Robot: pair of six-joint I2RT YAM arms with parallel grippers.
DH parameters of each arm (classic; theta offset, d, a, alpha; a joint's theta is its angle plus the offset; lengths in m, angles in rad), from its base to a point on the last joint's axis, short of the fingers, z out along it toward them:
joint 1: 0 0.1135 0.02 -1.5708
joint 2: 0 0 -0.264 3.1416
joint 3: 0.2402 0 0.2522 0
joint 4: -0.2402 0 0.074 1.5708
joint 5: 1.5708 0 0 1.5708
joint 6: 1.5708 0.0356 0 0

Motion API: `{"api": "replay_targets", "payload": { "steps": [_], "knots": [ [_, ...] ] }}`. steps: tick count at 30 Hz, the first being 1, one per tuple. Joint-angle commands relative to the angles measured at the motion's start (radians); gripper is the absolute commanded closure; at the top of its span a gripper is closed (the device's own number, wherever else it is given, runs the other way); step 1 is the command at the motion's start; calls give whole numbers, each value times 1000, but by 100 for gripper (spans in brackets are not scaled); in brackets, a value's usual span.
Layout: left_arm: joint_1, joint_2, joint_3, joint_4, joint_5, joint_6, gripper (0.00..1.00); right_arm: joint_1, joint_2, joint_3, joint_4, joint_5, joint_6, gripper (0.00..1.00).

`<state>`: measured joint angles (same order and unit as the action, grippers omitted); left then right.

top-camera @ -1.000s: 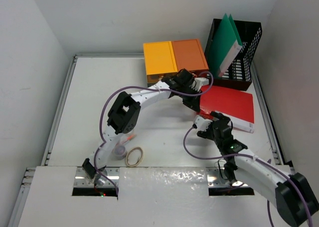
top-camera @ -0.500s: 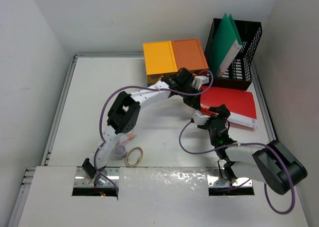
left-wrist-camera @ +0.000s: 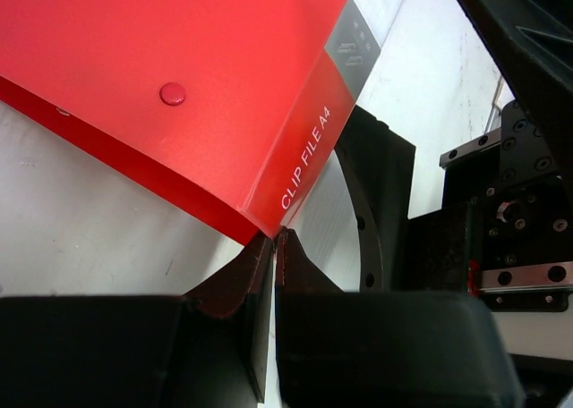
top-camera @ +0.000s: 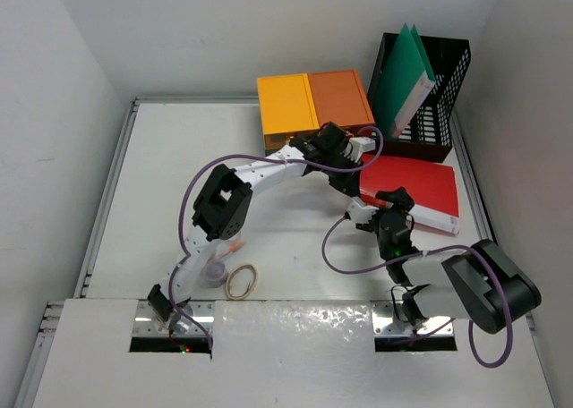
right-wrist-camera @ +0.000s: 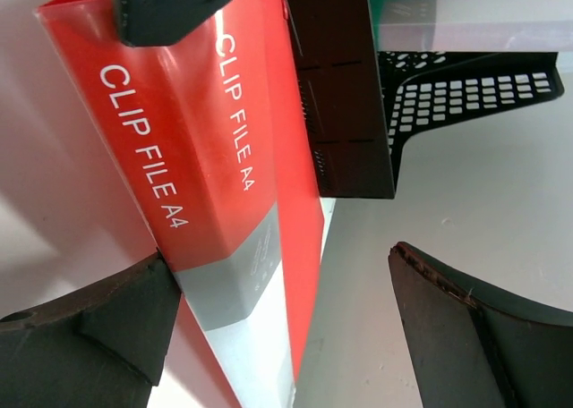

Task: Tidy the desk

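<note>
**Two grippers, one red file**

Everything is being played out at 3 o'clock on the desk (top-camera: 152, 175), where the red clip file (top-camera: 414, 184) lies. It is set just short of the black mesh basket (top-camera: 434, 68) at 1 o'clock. In the overhead view the file's long axis is run roughly from 9 to 3, with its lettered spine turned toward the near edge.

The left gripper (top-camera: 347, 177) is clenched tight. From its wrist camera the tips are seen touching the file's corner, and nothing can be made out between them.

The right gripper (top-camera: 374, 208) is spread wide, and look where it is placed: at the file's near-left corner. The spine lies at about 12 o'clock from its fingers (right-wrist-camera: 98, 327) and reaches in between them, closer to the left-hand one. Nothing is gripped by it.

The right arm is judged the better placed of the two, since its jaws are parted across the spine. A squeeze there is what the next move would seem to call for.

Two orange boxes (top-camera: 313, 104) are to be seen at 12 o'clock, and a tape ring (top-camera: 242, 281) at 7.
</note>
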<state>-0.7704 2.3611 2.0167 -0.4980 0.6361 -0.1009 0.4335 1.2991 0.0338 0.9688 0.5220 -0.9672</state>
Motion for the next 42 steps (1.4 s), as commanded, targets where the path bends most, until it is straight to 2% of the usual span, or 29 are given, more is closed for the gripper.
{"api": "replay_targets", "payload": {
  "steps": [1, 2, 3, 4, 7, 10, 13, 16, 19, 23, 24, 27, 29, 30, 33, 35, 36, 37, 38, 39, 42],
  "knots": [
    [28, -11, 57, 38, -53, 41, 100, -9, 6, -120, 39, -7, -4, 9],
    [28, -11, 57, 39, -53, 41, 100, -10, 14, -120, 38, -2, -4, 11],
    [28, -11, 57, 39, -55, 43, 100, -13, 46, -104, 38, 4, -5, 17],
    [29, -11, 56, 38, -55, 43, 100, -15, 67, -92, 34, 18, -7, 17],
    [29, -10, 57, 39, -56, 46, 100, -15, 135, -87, 103, 47, -34, 32],
    [29, -6, 57, 39, -53, 46, 100, -15, 144, -104, 124, 29, -7, 37],
    [29, -5, 56, 35, -53, 49, 100, -15, 158, -89, 131, 35, 5, 48],
    [29, -5, 54, 27, -47, 52, 100, -12, 163, -75, 122, 49, -2, 54],
    [28, -10, 50, 18, -36, 56, 100, -10, 157, -46, 48, 61, 47, 75],
    [28, -19, 34, 16, -35, 61, 100, -9, 128, -55, 54, 47, 59, 89],
    [28, -20, 33, 15, -39, 63, 100, -9, 114, -60, 54, 49, 61, 97],
    [17, -31, 31, -5, -62, 95, 100, -10, 89, -66, 41, 52, 73, 100],
    [14, -49, 19, -5, -97, 138, 83, -9, 72, -58, 13, 39, 97, 100],
    [13, -57, 14, -4, -127, 145, 70, -9, 46, -57, -30, 33, 120, 100],
    [13, -88, 16, -14, -170, 164, 51, -9, -6, -55, -100, -3, 156, 100],
    [13, -120, 17, -23, -196, 173, 33, -9, -61, -51, -164, -25, 186, 100],
    [13, -132, 19, -28, -226, 175, 31, -9, -78, -49, -186, -34, 196, 100],
    [13, -154, 20, -34, -239, 175, 20, -9, -102, -45, -206, -37, 211, 100],
    [13, -164, 23, -39, -256, 176, 19, -9, -112, -40, -234, -37, 217, 100],
    [13, -175, 25, -42, -274, 179, 12, -7, -121, -37, -251, -37, 225, 100],
    [13, -209, 40, -68, -309, 181, 9, -1, -165, -38, -318, -39, 257, 100]
  ]
}}
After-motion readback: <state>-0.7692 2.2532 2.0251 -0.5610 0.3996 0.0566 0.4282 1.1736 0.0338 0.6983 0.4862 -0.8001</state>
